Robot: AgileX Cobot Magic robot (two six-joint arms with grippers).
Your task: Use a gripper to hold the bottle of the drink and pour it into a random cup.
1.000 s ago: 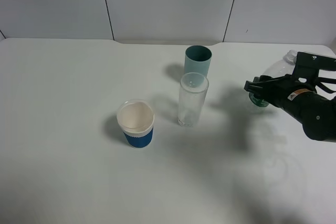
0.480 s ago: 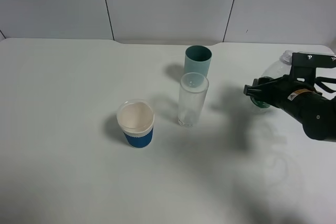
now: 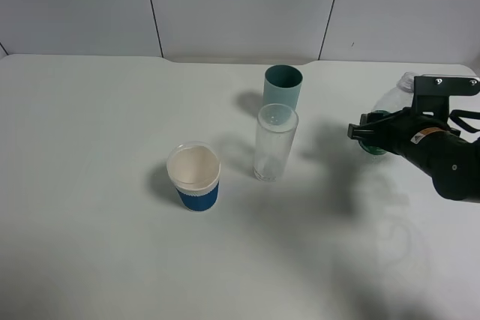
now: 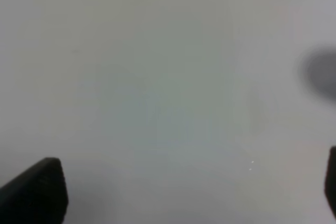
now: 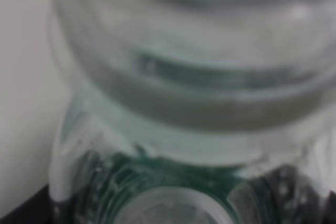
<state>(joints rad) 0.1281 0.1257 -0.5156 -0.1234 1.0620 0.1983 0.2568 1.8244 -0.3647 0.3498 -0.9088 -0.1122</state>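
Bottle going down beside the cups

My right gripper (image 3: 365, 131) grips the bottle of the drink (image 3: 390, 103) between its jaws, low for set-down; the cup (image 3: 283, 86) stands well beyond them.

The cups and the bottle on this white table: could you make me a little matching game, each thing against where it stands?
Things:
1. teal cup
2. clear glass tumbler
3. blue-sleeved paper cup
4. bottle

Places:
A. far right, at the black tool
B. nearest the back wall
C. just in front of the teal cup
D. furthest left, nearest the camera

Pairs: 1-B, 2-C, 3-D, 4-A
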